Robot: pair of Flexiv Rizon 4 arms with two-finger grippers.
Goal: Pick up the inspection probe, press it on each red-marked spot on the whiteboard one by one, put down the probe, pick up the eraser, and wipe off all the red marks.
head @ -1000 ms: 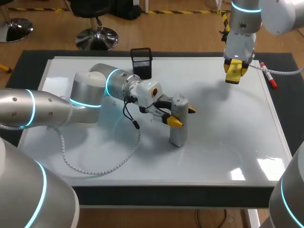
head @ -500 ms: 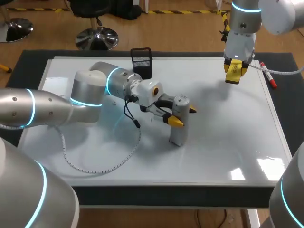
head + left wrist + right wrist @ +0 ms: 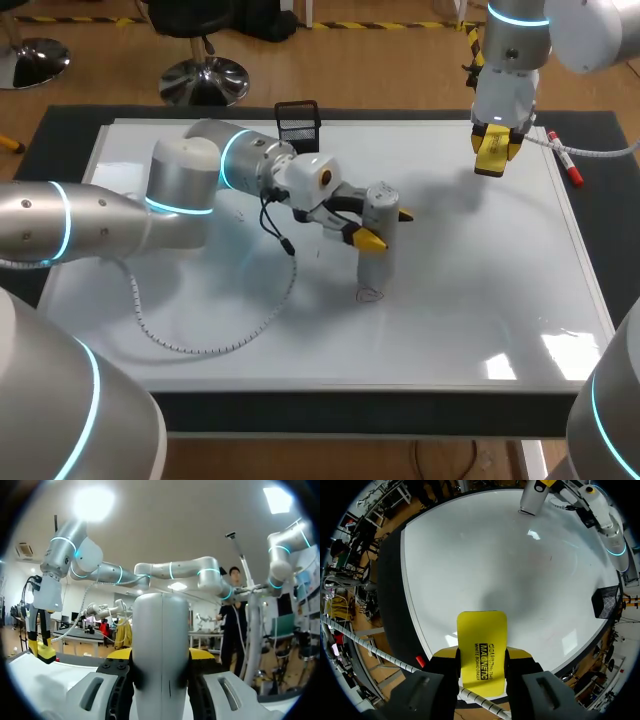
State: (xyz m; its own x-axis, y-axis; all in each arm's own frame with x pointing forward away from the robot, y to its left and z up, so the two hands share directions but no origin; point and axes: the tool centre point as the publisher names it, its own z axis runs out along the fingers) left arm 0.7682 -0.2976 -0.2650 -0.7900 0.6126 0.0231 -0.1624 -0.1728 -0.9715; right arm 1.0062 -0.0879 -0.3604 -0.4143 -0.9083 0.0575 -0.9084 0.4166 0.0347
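Head view: the left tool (image 3: 386, 227) is closed on the grey probe (image 3: 375, 255), one yellow fingertip on each side. The probe stands nearly upright over the middle of the whiteboard (image 3: 460, 310). A small drawn mark (image 3: 370, 294) lies just near of its lower end; its colour is hard to tell. The right tool (image 3: 497, 150) hangs over the far right corner, gripping the yellow eraser (image 3: 492, 155). A black mesh holder (image 3: 298, 125) stands at the far edge, and a red marker (image 3: 570, 170) lies at the right edge.

Left wrist view: the probe (image 3: 160, 630) stands clamped between the fingers (image 3: 120, 656). Far off, the right tool (image 3: 42, 650) hangs above the whiteboard (image 3: 30, 685).

Right wrist view: the eraser (image 3: 481, 635) sits flat between the right tool's (image 3: 481, 655) fingers, touched on both sides, above the whiteboard (image 3: 495, 555). The probe (image 3: 535, 497) shows far ahead.
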